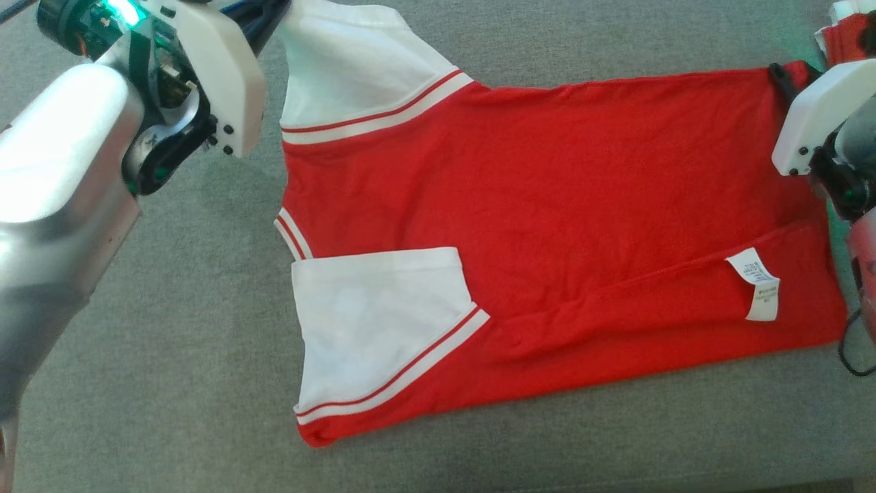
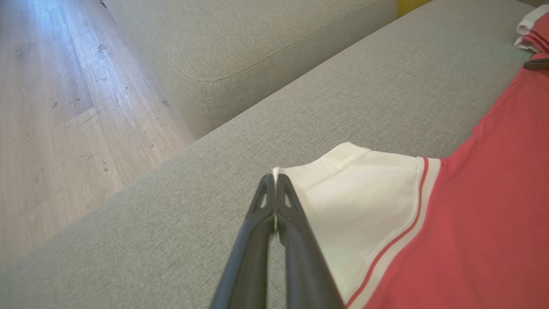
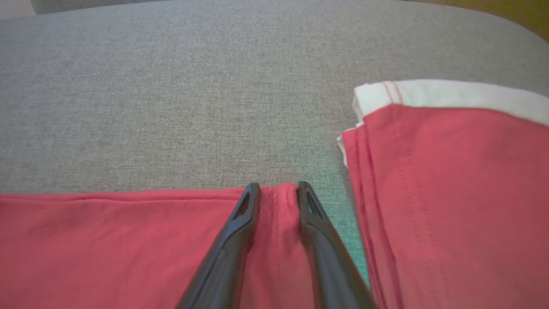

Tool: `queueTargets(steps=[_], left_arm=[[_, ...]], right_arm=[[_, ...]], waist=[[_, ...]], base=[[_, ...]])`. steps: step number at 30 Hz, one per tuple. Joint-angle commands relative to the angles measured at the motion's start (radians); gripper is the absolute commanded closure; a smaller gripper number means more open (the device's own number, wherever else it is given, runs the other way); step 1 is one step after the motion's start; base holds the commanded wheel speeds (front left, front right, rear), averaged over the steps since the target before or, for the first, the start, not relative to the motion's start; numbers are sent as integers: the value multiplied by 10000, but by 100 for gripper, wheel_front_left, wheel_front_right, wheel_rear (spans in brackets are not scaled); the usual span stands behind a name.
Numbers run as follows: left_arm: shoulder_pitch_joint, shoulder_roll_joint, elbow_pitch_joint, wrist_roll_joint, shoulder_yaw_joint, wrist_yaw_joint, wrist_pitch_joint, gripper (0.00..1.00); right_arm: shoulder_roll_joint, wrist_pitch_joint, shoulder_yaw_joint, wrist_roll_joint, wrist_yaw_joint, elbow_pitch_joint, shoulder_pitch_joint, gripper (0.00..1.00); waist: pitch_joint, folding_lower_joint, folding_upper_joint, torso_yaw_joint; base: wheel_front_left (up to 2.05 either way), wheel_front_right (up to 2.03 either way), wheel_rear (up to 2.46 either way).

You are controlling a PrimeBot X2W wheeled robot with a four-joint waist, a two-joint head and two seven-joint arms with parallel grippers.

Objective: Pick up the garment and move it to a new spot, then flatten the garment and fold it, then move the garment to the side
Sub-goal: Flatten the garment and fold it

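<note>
A red jersey T-shirt (image 1: 547,192) with white short sleeves and red-and-white striped trim lies spread on a grey woven sofa cushion (image 1: 171,308), stretched between the 2 hands. Its collar end points toward the left hand and its hem end toward the right hand.

The left hand (image 1: 277,15) has its 2 dark fingers pressed together on the hem corner of the far white sleeve (image 1: 349,61). In the left wrist view the sleeve's stitched edge meets the tips of that hand (image 2: 274,176), and the white cloth fans out to the right of the fingers into the red body. Beyond and to the left of this hand lie a second grey cushion block (image 2: 257,38) and a pale wooden plank floor (image 2: 51,107).

The right hand (image 1: 780,75) sits on the far hem corner. In the right wrist view its 2 fingers stand partway apart and pinch a raised pucker of red cloth between the tips (image 3: 278,185); the cloth touches both fingers. Just to the right of this hand, apart from the T-shirt, lies a folded red garment with a white striped band (image 3: 450,193).

The near white sleeve (image 1: 376,322) lies folded flat onto the red body, on the robot's side of the left hand. A long red flap is turned over along the near edge, with a white care label (image 1: 756,281) showing on the robot's side of the right hand.
</note>
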State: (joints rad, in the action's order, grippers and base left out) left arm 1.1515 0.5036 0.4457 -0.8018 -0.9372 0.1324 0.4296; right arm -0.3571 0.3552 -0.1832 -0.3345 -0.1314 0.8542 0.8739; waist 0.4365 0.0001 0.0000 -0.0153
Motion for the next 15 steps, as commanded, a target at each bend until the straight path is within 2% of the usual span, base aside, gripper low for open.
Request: queueTargets(steps=[1, 4, 7, 9, 15], left_arm=[[703, 467, -186, -61, 396, -18, -55, 100], [721, 457, -154, -94, 352, -18, -89, 100], [754, 463, -124, -107, 291, -18, -164, 100], [792, 469, -108, -71, 259, -18, -253, 100], [967, 483, 43, 194, 244, -18, -957, 100]], right_arm=[[-142, -75, -120, -86, 7, -200, 140, 59], [-204, -136, -196, -87, 7, -92, 214, 71], [-249, -209, -255, -21, 7, -7, 302, 75], [-286, -309, -272, 34, 7, 27, 382, 98], [-294, -628, -316, 212, 7, 98, 595, 100]], waist=[[-4, -1, 0, 3], [7, -1, 0, 19], [17, -1, 0, 40], [20, -1, 0, 56], [-18, -1, 0, 71]], base=[[0, 0, 0], [0, 0, 0], [0, 0, 0], [0, 0, 0], [0, 0, 0]])
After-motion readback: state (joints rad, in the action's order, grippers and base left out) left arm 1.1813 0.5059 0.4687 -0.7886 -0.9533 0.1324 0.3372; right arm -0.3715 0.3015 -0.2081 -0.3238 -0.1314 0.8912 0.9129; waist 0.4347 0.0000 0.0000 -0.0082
